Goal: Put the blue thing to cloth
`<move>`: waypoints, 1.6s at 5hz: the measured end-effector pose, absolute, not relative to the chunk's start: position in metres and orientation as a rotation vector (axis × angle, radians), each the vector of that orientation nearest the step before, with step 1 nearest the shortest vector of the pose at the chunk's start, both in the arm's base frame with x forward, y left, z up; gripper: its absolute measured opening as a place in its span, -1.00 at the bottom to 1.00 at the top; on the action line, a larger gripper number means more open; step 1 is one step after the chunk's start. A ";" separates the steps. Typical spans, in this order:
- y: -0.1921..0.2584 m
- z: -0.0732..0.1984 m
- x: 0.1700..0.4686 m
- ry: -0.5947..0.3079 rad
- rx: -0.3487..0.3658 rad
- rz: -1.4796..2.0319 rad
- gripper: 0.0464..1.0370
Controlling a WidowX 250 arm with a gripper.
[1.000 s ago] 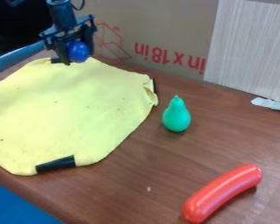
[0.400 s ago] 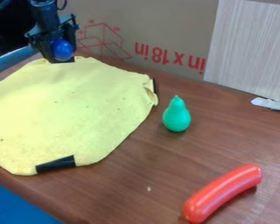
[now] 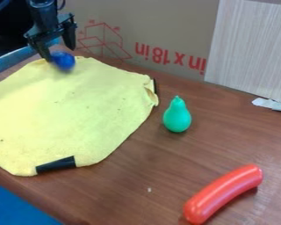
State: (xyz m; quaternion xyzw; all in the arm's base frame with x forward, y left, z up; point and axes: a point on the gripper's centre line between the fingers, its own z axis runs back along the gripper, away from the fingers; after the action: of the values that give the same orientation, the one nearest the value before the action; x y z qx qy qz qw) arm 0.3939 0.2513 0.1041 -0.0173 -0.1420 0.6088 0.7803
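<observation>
At the upper left, the black gripper (image 3: 60, 52) stands open over the cloth's back edge, its fingers spread apart. Just below the fingertips is the round blue thing (image 3: 64, 61), blurred, over the back part of the cloth; whether it touches the cloth I cannot tell. The yellow cloth (image 3: 66, 112) lies spread on the left side of the table, with black tape at its front edge.
A green pear (image 3: 177, 116) stands right of the cloth on the brown table (image 3: 137, 162). Toward the front right lies a red sausage-like piece (image 3: 224, 193). A cardboard box (image 3: 160, 26) and a pale ribbed panel (image 3: 251, 48) border the back.
The gripper first shifted a little left with the blue thing, then its fingers opened. The blue thing has dropped lower, out from between them.
</observation>
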 end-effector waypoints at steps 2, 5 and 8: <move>0.246 0.098 0.390 -0.267 -0.052 1.307 0.93; 0.238 0.143 0.365 -0.378 0.116 1.271 0.93; 0.167 0.213 0.288 -0.510 0.219 1.047 0.93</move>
State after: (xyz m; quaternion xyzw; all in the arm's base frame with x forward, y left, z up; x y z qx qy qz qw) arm 0.2877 0.1666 0.2135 0.1033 -0.2404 0.4932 0.8296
